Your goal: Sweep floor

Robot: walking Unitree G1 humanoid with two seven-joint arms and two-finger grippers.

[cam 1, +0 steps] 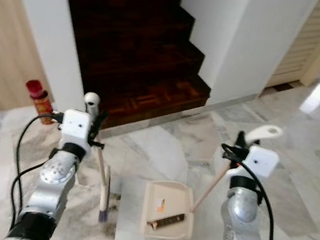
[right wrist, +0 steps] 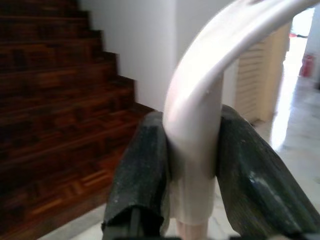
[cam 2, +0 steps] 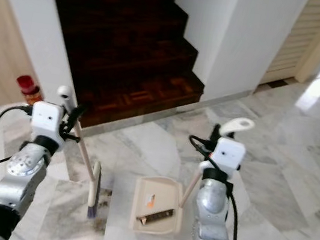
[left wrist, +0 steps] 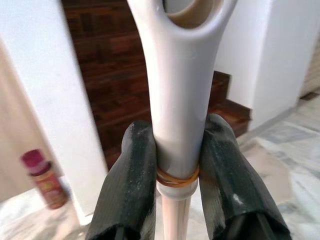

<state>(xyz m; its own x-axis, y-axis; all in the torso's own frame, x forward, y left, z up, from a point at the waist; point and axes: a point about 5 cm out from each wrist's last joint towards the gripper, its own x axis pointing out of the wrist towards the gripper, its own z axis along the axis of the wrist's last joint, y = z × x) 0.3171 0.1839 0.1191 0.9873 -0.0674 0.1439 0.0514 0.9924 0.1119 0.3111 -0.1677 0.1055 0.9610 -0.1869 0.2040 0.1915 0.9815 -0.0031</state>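
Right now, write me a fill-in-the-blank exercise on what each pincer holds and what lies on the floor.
1. The left pincer is shut on the handle of the ____, whose bristles rest on the marble floor.
2. The right pincer grips the long handle of the ____.
3. A dark strip of debris lies ____ the cream pan.
4. The can with the red cap stands by the white wall, to the left of the ____.

Missing words: broom; dustpan; inside; stairs

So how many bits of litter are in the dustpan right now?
2 in the dustpan: a small orange scrap mid-tray, and a dark flat strip nearer the robot. Smaller dust may go unseen.
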